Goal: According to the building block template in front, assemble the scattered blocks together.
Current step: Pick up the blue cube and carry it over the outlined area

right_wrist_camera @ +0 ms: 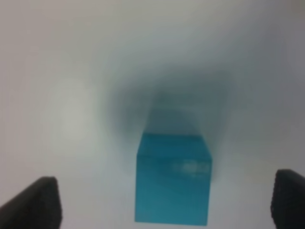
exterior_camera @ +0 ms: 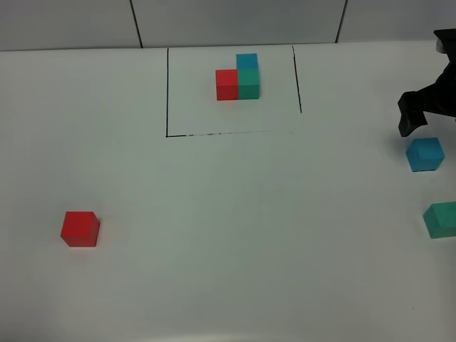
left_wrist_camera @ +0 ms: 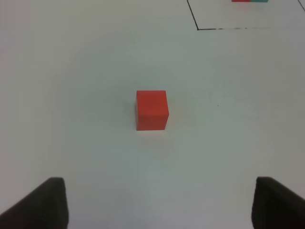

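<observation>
Over at the right edge of the tabletop (exterior_camera: pixel 235 271), the right hand (right_wrist_camera: pixel 164 202) hangs spread wide over the blue cube (exterior_camera: pixel 425 154), well apart from the template (exterior_camera: pixel 239 77). Closing off-centre could twist it or skid it away, I reckon.

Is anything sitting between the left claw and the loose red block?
No. In the left wrist view, only bare white table lies between the open left gripper and the red block.
</observation>
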{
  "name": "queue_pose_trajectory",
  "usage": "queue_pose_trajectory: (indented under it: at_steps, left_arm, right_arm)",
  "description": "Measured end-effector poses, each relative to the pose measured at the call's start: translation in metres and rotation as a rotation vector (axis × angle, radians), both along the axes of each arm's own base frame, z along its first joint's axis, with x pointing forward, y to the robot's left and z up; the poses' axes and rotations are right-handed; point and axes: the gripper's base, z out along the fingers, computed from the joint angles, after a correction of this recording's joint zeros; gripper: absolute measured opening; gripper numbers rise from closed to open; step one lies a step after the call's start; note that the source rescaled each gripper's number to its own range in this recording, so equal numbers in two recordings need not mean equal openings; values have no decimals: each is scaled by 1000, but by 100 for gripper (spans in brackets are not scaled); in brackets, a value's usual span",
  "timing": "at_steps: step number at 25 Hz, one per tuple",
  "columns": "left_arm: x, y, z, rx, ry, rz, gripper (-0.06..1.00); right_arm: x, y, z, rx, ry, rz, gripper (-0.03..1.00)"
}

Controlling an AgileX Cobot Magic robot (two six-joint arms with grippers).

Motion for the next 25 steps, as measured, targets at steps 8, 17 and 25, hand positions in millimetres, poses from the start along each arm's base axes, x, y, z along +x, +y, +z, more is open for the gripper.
queue_pose_trajectory:
  at_steps: [8,17,25]
  left_arm:
    - [0,0,0,1,0,-1,88]
    - [0,0,0,1,0,-1,88]
    - [0,0,0,1,0,-1,88]
  right_arm:
    - [2,0,-28,2,78,4,89]
    - [4,0,-45,3,108,4,88]
    - [3,0,-53,5,148,6,53]
